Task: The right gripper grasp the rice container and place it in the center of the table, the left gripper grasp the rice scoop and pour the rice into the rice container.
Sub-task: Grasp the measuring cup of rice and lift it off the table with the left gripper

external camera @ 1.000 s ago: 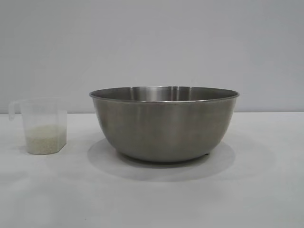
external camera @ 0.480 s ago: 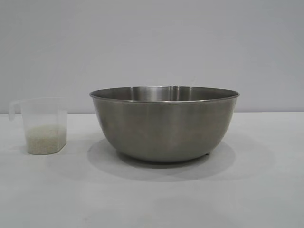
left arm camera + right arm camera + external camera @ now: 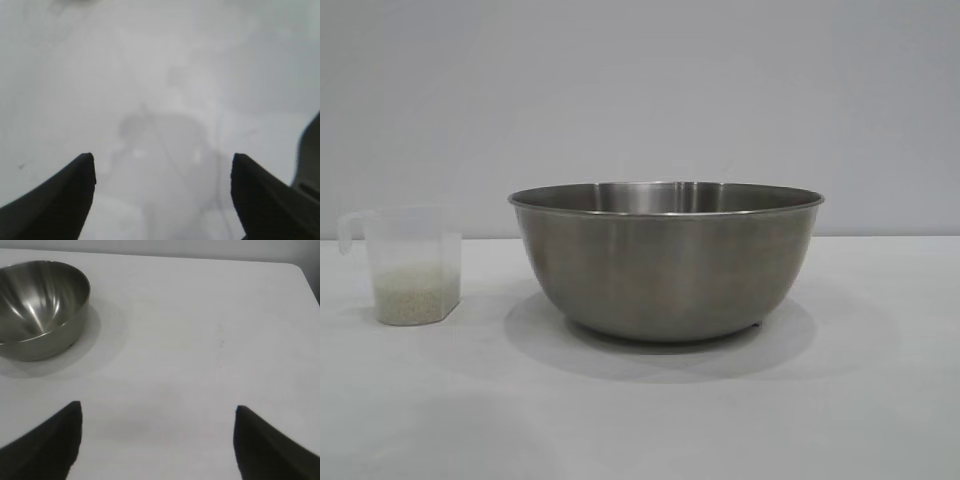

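Note:
The rice container [image 3: 665,262], a large brushed-steel bowl, stands upright in the middle of the white table [image 3: 880,400]; the right wrist view also shows the rice container [image 3: 40,305], looking empty inside. The rice scoop [image 3: 412,265], a clear plastic cup with a loop handle, stands to the bowl's left with rice [image 3: 413,294] filling its bottom third. Neither arm appears in the exterior view. My left gripper [image 3: 162,162] is open over bare tabletop with nothing between its fingers. My right gripper [image 3: 157,410] is open too, well short of the bowl, holding nothing.
The table's far edge and a rounded corner [image 3: 295,267] show in the right wrist view. A plain grey wall stands behind the table. Bare white tabletop [image 3: 200,340] lies between the right gripper and the bowl.

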Robot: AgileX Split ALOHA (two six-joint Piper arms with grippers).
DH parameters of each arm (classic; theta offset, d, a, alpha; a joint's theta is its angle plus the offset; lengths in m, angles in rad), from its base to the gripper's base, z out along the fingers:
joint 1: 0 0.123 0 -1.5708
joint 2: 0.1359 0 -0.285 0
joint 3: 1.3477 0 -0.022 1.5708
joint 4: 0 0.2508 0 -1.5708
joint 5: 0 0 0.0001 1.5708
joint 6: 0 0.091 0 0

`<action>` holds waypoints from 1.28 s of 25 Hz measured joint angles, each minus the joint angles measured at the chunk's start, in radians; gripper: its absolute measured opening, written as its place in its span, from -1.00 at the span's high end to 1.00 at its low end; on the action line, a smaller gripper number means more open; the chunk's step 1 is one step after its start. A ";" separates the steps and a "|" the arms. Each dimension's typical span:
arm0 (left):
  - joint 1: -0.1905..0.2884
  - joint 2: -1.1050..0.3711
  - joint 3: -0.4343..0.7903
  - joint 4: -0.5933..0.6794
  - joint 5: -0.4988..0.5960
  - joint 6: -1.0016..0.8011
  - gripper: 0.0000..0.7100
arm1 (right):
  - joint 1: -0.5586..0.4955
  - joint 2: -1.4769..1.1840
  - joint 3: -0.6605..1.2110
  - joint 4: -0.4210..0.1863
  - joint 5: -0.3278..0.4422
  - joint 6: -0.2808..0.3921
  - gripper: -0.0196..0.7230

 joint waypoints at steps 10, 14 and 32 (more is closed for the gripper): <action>0.000 0.000 0.000 0.347 -0.263 -0.784 -0.40 | 0.000 0.000 0.000 0.000 0.000 0.000 -0.58; 0.000 0.000 0.000 0.173 -0.370 -0.755 -0.40 | 0.000 0.000 0.000 0.000 0.000 0.000 -0.58; -0.152 0.000 0.305 -0.135 -0.817 -0.662 -0.40 | 0.000 0.000 0.000 0.000 0.000 0.000 -0.58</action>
